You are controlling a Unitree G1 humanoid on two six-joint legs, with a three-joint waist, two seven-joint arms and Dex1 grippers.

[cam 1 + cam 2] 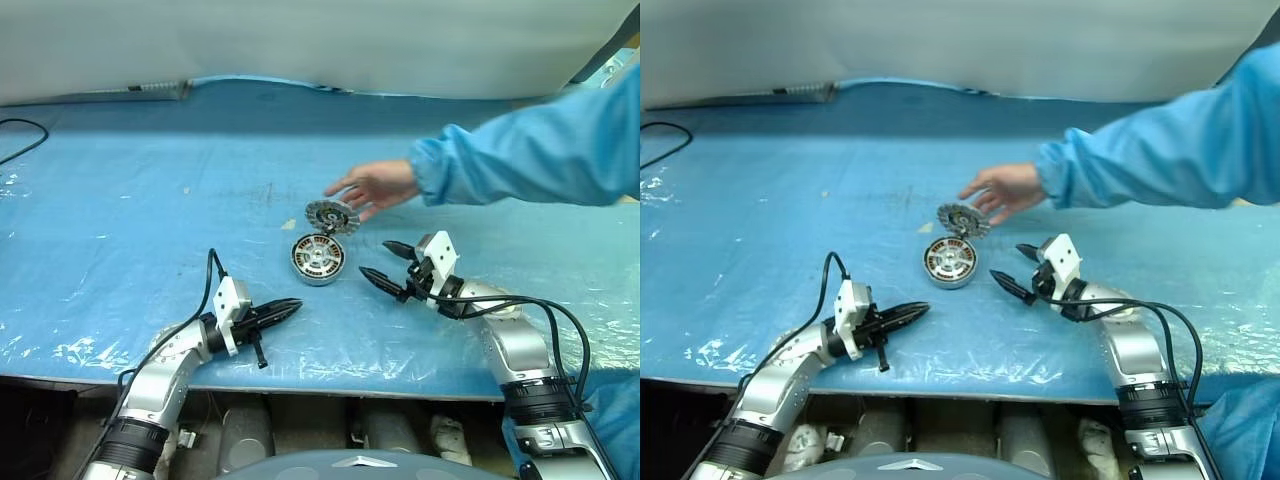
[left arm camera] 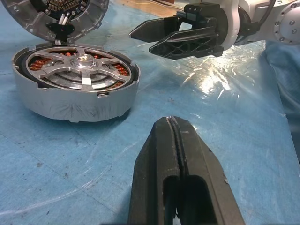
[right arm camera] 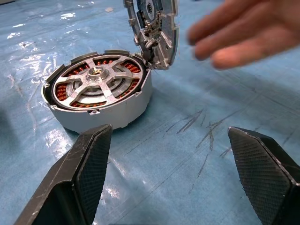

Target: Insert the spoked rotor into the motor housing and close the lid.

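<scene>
The motor housing (image 1: 318,259) lies flat on the blue sheet between my two grippers, copper windings showing inside. The spoked rotor (image 2: 80,70) sits inside it, silver spokes up. The lid (image 1: 330,215) stands on edge, leaning at the housing's far rim. A person's hand (image 1: 375,187) hovers just beyond the lid; I cannot tell whether it touches. My right gripper (image 1: 376,259) is open and empty, a short way right of the housing. My left gripper (image 1: 290,307) is shut and empty, in front of the housing and a little to its left.
The person's blue sleeve (image 1: 530,150) reaches in from the right above my right arm. A black cable (image 1: 20,135) lies at the far left. The table's front edge (image 1: 300,375) runs just behind my wrists. A grey wall (image 1: 300,40) bounds the back.
</scene>
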